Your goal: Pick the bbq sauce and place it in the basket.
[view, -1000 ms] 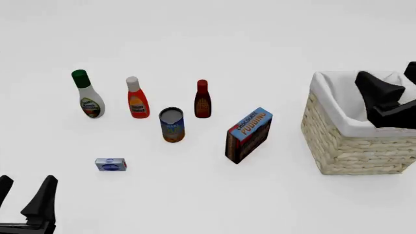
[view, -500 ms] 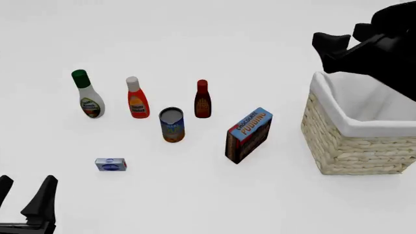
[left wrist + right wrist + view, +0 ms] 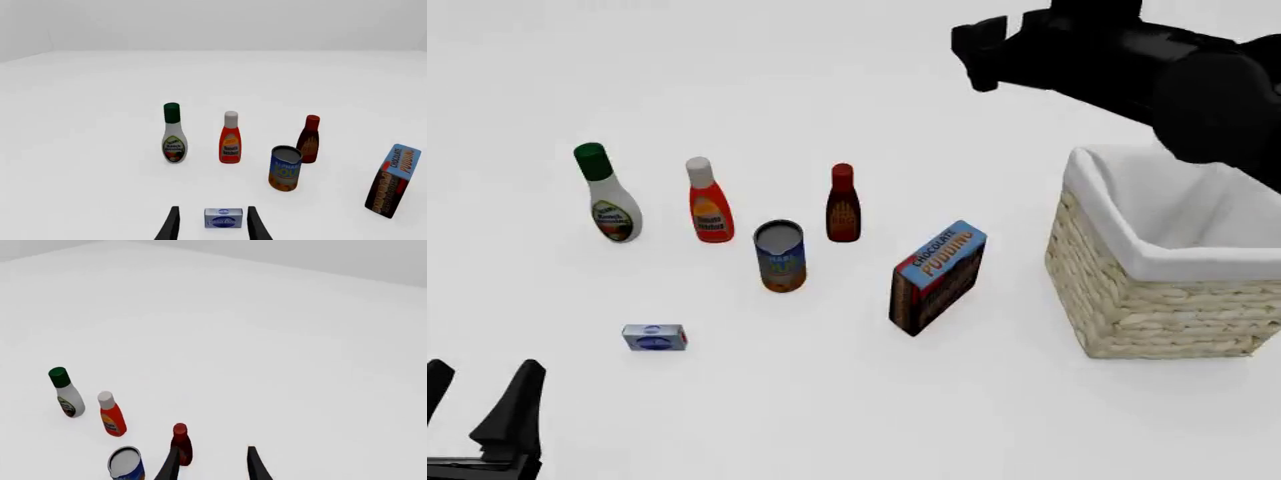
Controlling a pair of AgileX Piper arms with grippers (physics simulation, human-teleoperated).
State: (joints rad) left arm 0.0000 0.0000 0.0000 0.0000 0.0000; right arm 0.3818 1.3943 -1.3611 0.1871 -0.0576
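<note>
The bbq sauce (image 3: 842, 205), a dark red-brown bottle with a red cap, stands upright mid-table; it also shows as the bbq sauce (image 3: 309, 140) and the bbq sauce (image 3: 181, 445). At the right stands the wicker basket (image 3: 1148, 310) with its white lining. My right gripper (image 3: 978, 48) hangs open and empty high above the table, left of the basket and beyond the bottle. In the right wrist view its fingers (image 3: 170, 467) are spread, with the bottle just past one fingertip. My left gripper (image 3: 483, 372) is open at the near left corner, far from the bottle.
A white bottle with a green cap (image 3: 607, 205), a red-orange bottle with a white cap (image 3: 707, 208), a blue can (image 3: 781, 258) and a chocolate pudding box (image 3: 937, 277) stand around the sauce. A small blue-white box (image 3: 654, 337) lies ahead of the left gripper.
My right arm has moved from above the basket and swung left, up and away over the table. The left arm and all objects have stayed put.
</note>
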